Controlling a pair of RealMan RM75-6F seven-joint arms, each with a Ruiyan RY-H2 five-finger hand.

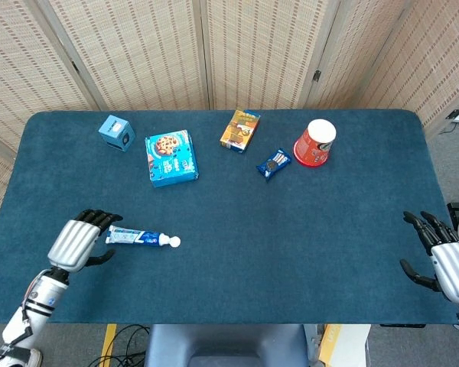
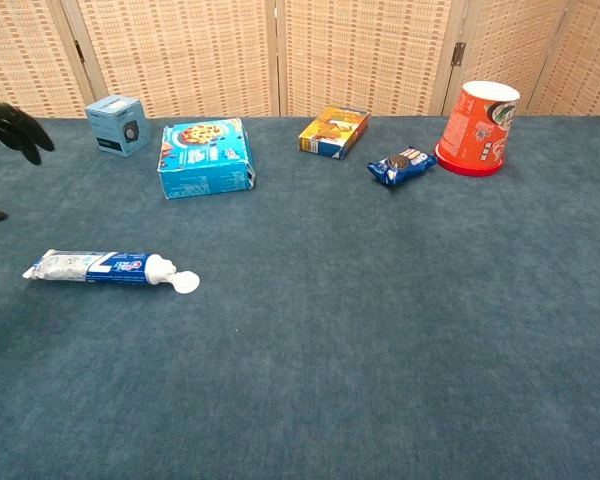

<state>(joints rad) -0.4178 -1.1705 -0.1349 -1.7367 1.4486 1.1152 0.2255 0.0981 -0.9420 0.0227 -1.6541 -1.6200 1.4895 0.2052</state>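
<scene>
Left hand (image 1: 83, 240) is extended over the near left part of the table, back of the hand up, dark fingers (image 2: 10, 128) spread and holding nothing. Right hand (image 1: 444, 261) sits at the right table edge, fingers apart, likewise empty.

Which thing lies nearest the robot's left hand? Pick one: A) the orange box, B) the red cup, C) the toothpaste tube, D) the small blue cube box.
C: in the head view the left hand hovers open right at the flat end of the toothpaste tube, while the other things sit far off along the back of the table.
</scene>
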